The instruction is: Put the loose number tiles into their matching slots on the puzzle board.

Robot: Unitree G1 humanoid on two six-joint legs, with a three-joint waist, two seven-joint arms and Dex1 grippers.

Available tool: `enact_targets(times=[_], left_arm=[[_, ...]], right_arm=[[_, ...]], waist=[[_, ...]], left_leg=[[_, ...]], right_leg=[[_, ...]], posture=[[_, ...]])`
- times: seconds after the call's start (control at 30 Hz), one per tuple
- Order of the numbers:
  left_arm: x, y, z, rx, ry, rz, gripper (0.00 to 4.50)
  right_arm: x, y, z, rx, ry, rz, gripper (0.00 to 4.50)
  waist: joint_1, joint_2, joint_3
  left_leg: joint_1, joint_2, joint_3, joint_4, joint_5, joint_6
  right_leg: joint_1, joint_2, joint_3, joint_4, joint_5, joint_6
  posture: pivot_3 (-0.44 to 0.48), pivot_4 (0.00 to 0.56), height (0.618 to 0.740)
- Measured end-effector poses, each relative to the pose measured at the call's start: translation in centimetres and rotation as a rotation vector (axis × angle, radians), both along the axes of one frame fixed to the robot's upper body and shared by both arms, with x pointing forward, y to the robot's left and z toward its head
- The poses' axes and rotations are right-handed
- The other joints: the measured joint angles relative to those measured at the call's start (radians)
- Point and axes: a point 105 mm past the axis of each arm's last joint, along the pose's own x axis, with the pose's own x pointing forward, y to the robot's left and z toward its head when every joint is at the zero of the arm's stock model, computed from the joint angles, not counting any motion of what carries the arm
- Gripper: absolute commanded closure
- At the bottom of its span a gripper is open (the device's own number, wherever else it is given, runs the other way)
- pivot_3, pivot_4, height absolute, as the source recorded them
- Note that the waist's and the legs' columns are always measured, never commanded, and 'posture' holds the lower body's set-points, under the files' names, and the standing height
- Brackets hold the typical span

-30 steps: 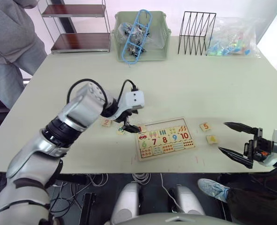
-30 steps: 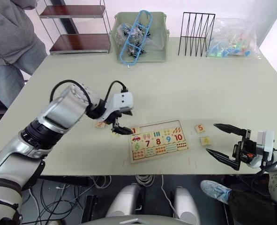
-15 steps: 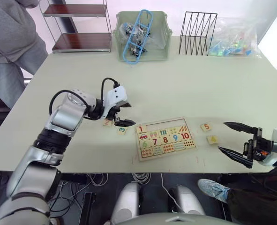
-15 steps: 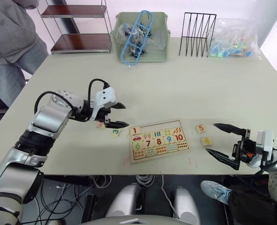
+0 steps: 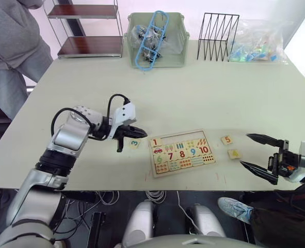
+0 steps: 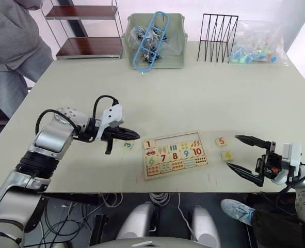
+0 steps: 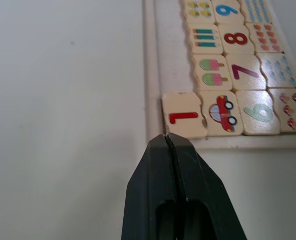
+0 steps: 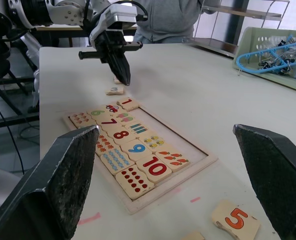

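With tile 1 [image 5: 156,141] seated in the puzzle board [image 5: 181,153], the clenched, empty left gripper [image 5: 133,133] hovers left of centre by tile 3 [image 5: 134,144].

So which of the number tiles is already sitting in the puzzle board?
The 1 tile, in the top-left corner slot of the puzzle board. The 3, 5 and 4 tiles lie loose on the table.
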Motion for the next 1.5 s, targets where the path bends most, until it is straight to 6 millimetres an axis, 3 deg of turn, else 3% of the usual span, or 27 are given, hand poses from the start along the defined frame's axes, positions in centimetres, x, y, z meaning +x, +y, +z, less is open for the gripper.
enact_targets(times=[0.37, 1.5], left_arm=[[-0.3, -0.4, -1.4, 0.039, 0.04, 0.0, 4.46], [-0.1, -1.1, -1.5, 0.029, 0.02, -0.007, 4.46]], right_arm=[[-0.1, -0.1, -0.3, -0.002, 0.005, 0.009, 0.0], [-0.2, -0.2, -0.3, -0.004, 0.001, 0.002, 0.0]], waist=[[0.0, 0.0, 0.0], [0.0, 0.0, 0.0]], left_leg=[[0.0, 0.0, 0.0, 0.0, 0.0, 0.0], [0.0, 0.0, 0.0, 0.0, 0.0, 0.0]], right_leg=[[0.0, 0.0, 0.0, 0.0, 0.0, 0.0], [0.0, 0.0, 0.0, 0.0, 0.0, 0.0]], posture=[[0.0, 0.15, 0.74], [0.0, 0.15, 0.74]])
